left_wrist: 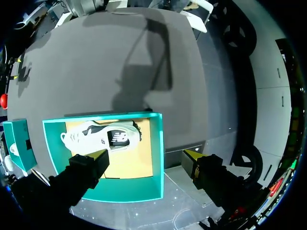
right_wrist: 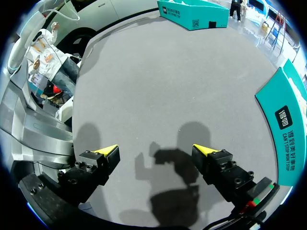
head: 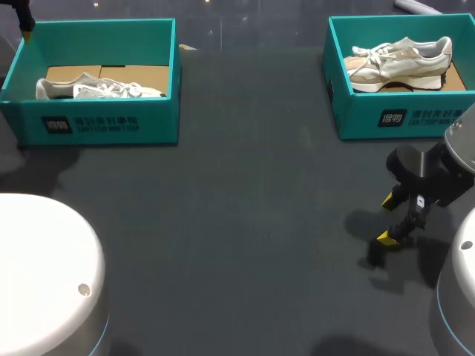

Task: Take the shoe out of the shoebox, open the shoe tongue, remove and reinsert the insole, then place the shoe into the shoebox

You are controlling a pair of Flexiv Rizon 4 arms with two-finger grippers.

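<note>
A white shoe (head: 96,89) lies in the left teal shoebox (head: 104,127) at the table's far left. A beige shoe (head: 401,63) lies in the right teal shoebox (head: 404,117) at the far right. My left gripper (head: 27,31) hangs at the left box's far left corner. In its wrist view the left gripper (left_wrist: 146,154) is open above that shoebox (left_wrist: 156,158), with the white shoe (left_wrist: 103,136) ahead of one finger. My right gripper (head: 388,219) is open and empty above bare table, in front of the right box. The right gripper (right_wrist: 156,151) has that shoebox (right_wrist: 288,129) beside it.
The dark grey table (head: 237,222) spreads between and in front of the two boxes. Brown cardboard lines each box's floor. My arms' white bases sit at the near left and near right corners.
</note>
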